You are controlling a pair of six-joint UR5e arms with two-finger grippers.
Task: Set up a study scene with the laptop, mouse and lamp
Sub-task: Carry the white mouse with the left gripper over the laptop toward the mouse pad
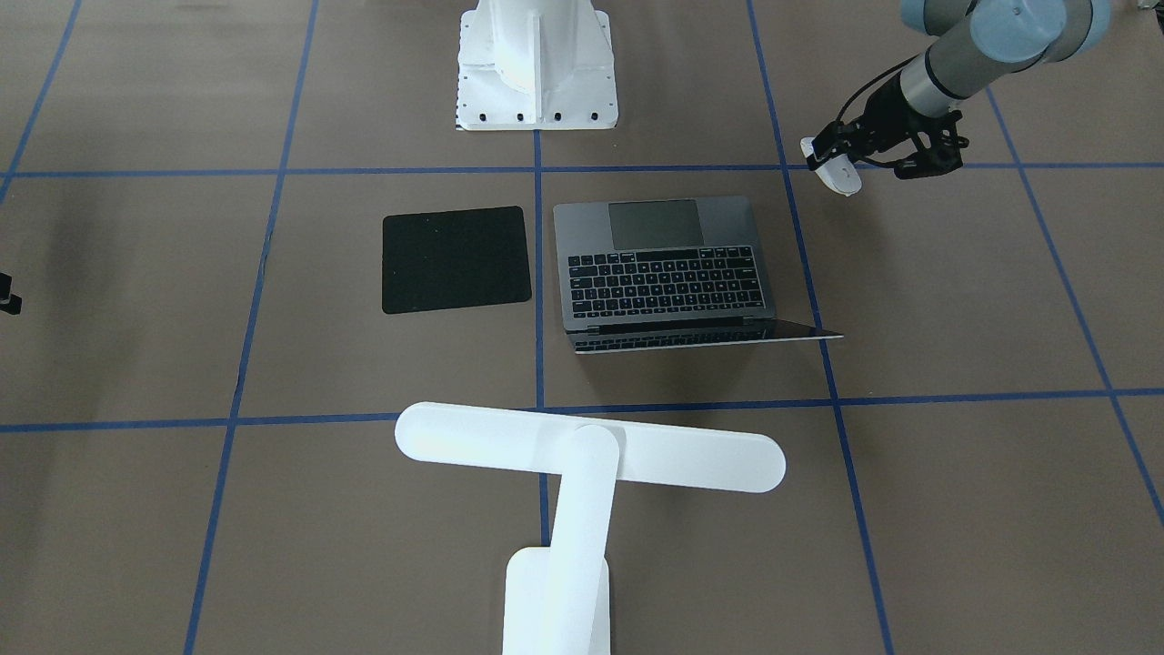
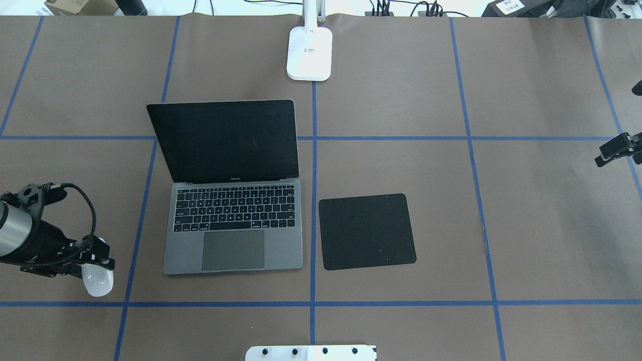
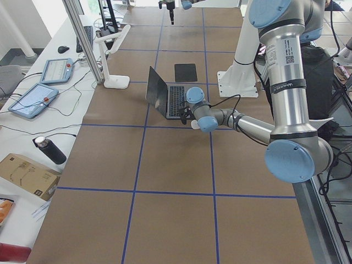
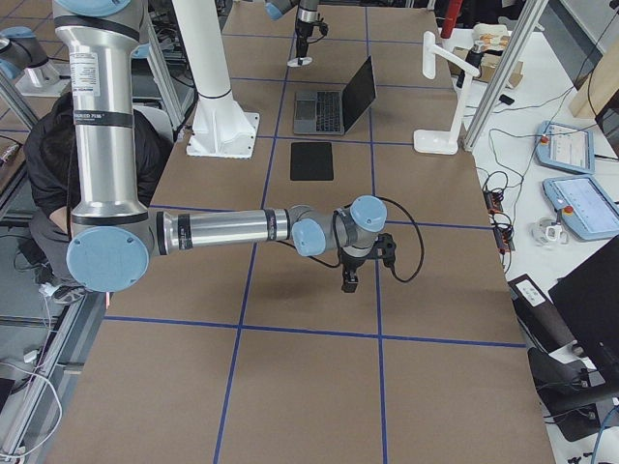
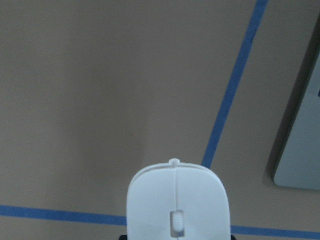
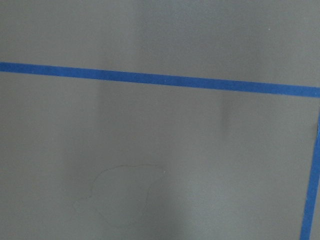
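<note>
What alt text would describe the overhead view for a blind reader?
The left claw holds a white mouse just left of an open laptop on a brown table with blue tape lines. A black mat lies right of the laptop; a white lamp stands at the far edge.

No legible text is being shown; tiny print on the lamp [image 2: 309,50] base and laptop [image 2: 226,186] hinge strip is being rendered unreadable.

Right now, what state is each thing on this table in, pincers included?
laptop, open, screen dark.
mouse, gripped by the left pincer, beside the laptop.
lamp, upright; lit or not, cannot tell.
black mat, flat, nothing on it.
left pincer, shut on the mouse.
right pincer, open.
</note>
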